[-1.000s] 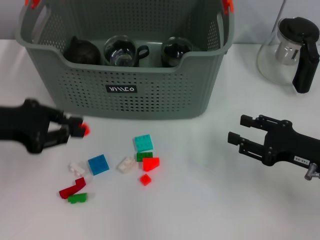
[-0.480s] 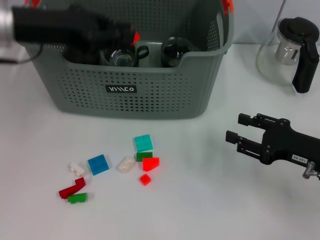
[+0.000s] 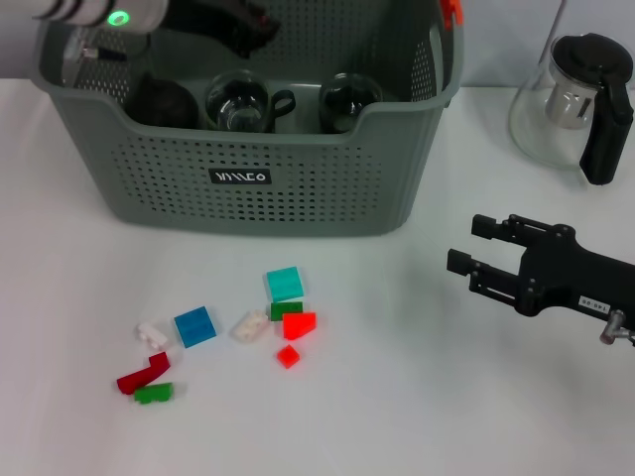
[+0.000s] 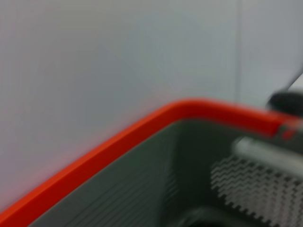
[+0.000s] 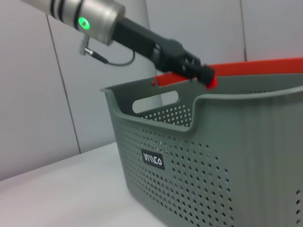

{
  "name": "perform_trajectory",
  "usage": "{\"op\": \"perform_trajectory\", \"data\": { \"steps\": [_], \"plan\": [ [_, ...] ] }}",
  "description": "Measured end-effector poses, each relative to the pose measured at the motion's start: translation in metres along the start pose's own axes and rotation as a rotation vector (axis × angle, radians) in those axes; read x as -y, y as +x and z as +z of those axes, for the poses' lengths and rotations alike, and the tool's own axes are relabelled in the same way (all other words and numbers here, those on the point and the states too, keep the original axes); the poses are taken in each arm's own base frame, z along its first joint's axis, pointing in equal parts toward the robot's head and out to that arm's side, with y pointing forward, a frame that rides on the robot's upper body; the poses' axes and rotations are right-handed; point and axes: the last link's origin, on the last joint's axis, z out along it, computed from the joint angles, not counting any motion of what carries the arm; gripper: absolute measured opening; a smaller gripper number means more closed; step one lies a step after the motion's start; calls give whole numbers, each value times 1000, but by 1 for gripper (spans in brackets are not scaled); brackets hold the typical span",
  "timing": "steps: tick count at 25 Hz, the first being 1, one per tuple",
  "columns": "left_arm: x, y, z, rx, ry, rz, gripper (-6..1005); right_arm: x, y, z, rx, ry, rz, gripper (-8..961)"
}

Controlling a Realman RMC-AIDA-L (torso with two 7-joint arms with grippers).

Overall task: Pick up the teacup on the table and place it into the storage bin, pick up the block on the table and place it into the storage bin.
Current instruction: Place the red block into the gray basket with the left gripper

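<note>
Storage bin [image 3: 248, 188] dominates the far side of the white table [image 3: 417, 397], grey-green, perforated, orange clips at the handles; three dark and glass teacups [image 3: 241, 102] already sit along its floor near the front wall. Glass teapot [image 3: 580, 104] stands well apart at the far right, not our concern. Left gripper [image 3: 260, 25] is up over the bin's open mouth, arm reaching in from the far left rim; from the right wrist view we see it [image 5: 208, 78] poised above the rim line with a small red block [image 5: 211, 82] pinched at the tips, fingers closed on it. Head view barely shows that block against the dark fingers. The relation that matters: the held block hangs inside the bin's outline, above the cups and clear of the walls, so we judge letting go there would drop it in without further travel. Left wrist view gives only the orange rim and inner wall close by, no fingers. Right gripper [image 3: 464, 248] rests low over the table at the right, pointing toward the bin, fingers apart, holding nothing; looks parked. Remaining blocks lie scattered on the table in front of the bin: teal block [image 3: 284, 284], blue block [image 3: 194, 325], red wedge [image 3: 299, 324], plus small white, green and dark red pieces. These sit nearer the left arm's side than the right, so we expect the left to fetch them.
</note>
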Motion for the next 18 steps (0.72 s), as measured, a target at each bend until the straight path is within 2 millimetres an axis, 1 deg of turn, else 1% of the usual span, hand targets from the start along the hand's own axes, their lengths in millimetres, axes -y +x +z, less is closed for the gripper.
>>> {"op": "perform_trajectory", "data": {
  "steps": [4, 7, 18],
  "plan": [
    [-1, -5, 15, 76, 90, 72, 250, 1, -1, -1, 6, 8, 1, 645],
    [-3, -8, 19, 109, 113, 110, 253, 2, -1, -1, 8, 10, 2, 644],
    [-7, -6, 15, 135, 74, 45, 268, 2, -1, -1, 14, 17, 8, 645]
  ]
}}
